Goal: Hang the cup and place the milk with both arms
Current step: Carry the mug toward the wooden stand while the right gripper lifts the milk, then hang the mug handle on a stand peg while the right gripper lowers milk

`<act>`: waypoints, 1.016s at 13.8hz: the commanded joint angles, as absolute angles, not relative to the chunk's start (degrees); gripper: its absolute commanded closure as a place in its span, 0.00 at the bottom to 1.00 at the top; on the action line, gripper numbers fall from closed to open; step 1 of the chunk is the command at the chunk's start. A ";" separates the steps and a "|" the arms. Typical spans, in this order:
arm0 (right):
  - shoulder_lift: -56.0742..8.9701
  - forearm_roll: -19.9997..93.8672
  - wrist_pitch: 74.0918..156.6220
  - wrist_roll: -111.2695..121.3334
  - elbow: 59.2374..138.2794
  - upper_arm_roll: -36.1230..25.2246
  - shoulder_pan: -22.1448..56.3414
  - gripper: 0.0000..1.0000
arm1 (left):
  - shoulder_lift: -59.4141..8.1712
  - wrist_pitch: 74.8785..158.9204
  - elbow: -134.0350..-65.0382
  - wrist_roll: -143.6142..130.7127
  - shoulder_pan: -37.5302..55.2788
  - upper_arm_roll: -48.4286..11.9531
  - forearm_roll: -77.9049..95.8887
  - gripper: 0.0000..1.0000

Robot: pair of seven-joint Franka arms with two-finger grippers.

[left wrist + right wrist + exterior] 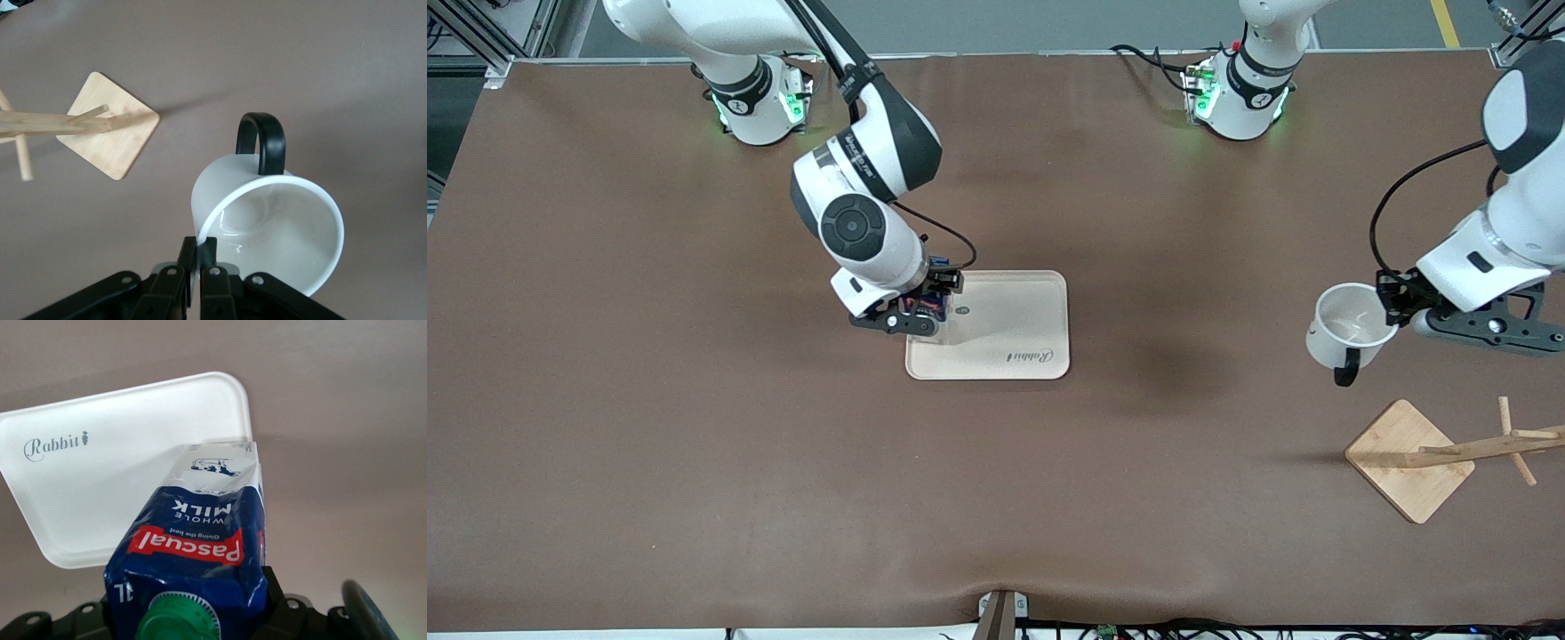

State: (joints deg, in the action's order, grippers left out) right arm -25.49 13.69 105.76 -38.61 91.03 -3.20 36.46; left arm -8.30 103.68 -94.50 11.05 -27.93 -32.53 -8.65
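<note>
White cup (1347,324) with black handle (262,141) tilted in air, rim pinched by left gripper (199,257), over bare brown table (649,400), near bamboo rack (1449,452) at left arm's end. Milk (200,540), blue carton with green cap (177,619), between closing jaws of right gripper (914,313) over edge of cream tray (1014,324) at table middle, edge toward right arm's end. Tray printed "Rabbit".

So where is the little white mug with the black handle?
The small white mug with the black loop handle is up in the air, pinched by its rim in the left end effector, toward the left arm's end of the table, near the wooden rack.
</note>
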 commanded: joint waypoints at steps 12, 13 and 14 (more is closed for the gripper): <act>-18.38 4.58 89.44 -5.67 94.80 -2.81 -0.06 1.00 | -15.02 102.13 -86.40 8.39 -42.01 -32.87 8.52 1.00; -17.41 4.48 92.17 -3.36 98.23 -2.81 -1.48 1.00 | -15.46 102.82 -85.70 6.17 -41.92 -32.87 9.31 1.00; -16.53 4.40 94.89 -1.51 101.31 -2.81 -3.06 1.00 | -16.25 103.44 -85.17 5.28 -41.84 -32.96 9.32 1.00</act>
